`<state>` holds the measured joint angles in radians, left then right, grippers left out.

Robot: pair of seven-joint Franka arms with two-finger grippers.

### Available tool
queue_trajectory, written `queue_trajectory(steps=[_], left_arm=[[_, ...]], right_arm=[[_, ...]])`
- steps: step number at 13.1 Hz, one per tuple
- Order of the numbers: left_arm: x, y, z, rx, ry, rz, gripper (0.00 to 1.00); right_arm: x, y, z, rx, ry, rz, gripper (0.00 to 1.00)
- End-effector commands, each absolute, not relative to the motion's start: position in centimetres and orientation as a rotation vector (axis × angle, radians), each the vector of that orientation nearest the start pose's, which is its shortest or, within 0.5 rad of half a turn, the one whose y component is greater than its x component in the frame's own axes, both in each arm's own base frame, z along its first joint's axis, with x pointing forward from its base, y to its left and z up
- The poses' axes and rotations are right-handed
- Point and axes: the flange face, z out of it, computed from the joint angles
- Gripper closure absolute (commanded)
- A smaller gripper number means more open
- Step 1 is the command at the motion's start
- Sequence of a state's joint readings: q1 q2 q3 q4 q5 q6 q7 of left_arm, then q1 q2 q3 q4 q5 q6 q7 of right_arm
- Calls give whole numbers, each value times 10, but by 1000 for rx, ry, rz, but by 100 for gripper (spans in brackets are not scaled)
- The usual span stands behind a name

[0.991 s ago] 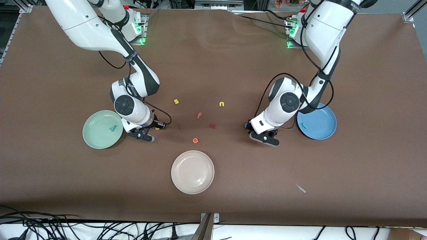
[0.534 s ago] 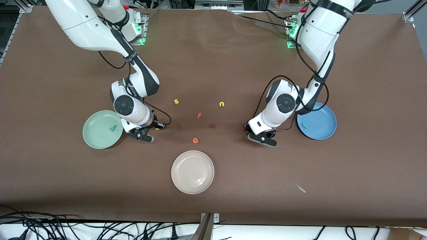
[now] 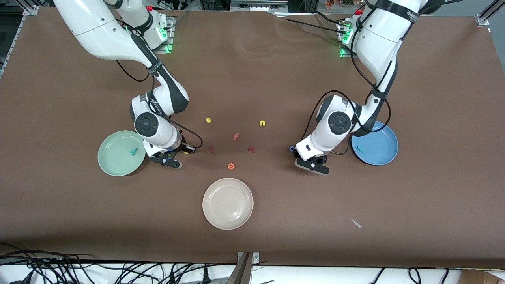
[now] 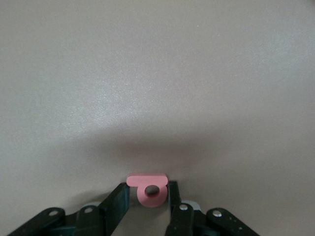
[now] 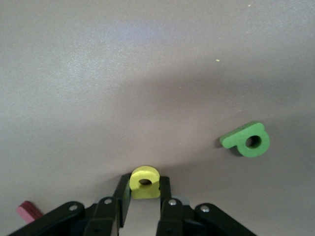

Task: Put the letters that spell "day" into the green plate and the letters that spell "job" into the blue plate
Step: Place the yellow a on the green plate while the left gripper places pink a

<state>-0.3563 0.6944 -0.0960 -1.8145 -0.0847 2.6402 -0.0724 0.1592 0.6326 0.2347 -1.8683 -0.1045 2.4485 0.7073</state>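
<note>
My left gripper (image 4: 147,189) is low at the table beside the blue plate (image 3: 384,156), shut on the pinkish-red b (image 4: 141,197). The blue o (image 3: 291,148) lies just beside that hand (image 3: 311,161). A teal j (image 3: 359,148) lies in the blue plate. My right gripper (image 5: 144,186) is down beside the green plate (image 3: 114,161), shut on the yellow a (image 5: 143,192). The dark green d (image 5: 246,140) lies on the table close to it. In the green plate sits the teal y (image 3: 133,151). From the front, the right hand (image 3: 167,159) covers most of the a and the d.
A cream-white plate (image 3: 227,203) stands nearer the front camera, mid-table. Loose between the arms lie a yellow s (image 3: 208,120), a yellow n (image 3: 262,123), an orange f (image 3: 235,136), an orange e (image 3: 231,166) and two dark red letters (image 3: 212,149) (image 3: 251,149).
Both hands stayed low at their spots while their jaws came together, the right on the a and the left on the b. The left arm shifted slightly.
</note>
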Motion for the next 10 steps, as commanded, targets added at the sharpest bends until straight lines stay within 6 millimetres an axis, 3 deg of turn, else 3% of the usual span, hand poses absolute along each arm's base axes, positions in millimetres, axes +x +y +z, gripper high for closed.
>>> queue_trajectory(steps=[1, 3, 5, 7, 8, 10], left_arm=[[600, -288, 161, -3221, 497, -176, 59], [601, -288, 165, -3221, 497, -184, 68], [604, -286, 178, -3221, 496, -210, 100], [605, -282, 185, -3221, 487, -216, 100], [606, -278, 191, -3221, 481, -224, 100], [611, -250, 226, -3224, 425, -199, 100]], right_arm=[[596, 243, 185, -3063, 414, 76, 81], [600, 242, 194, -3091, 384, 108, 81], [609, 235, 207, -3135, 339, 167, 81], [614, 222, 212, -3161, 261, 200, 81], [618, 206, 217, -3183, 196, 207, 81], [622, 173, 227, -3222, 43, 274, 81]])
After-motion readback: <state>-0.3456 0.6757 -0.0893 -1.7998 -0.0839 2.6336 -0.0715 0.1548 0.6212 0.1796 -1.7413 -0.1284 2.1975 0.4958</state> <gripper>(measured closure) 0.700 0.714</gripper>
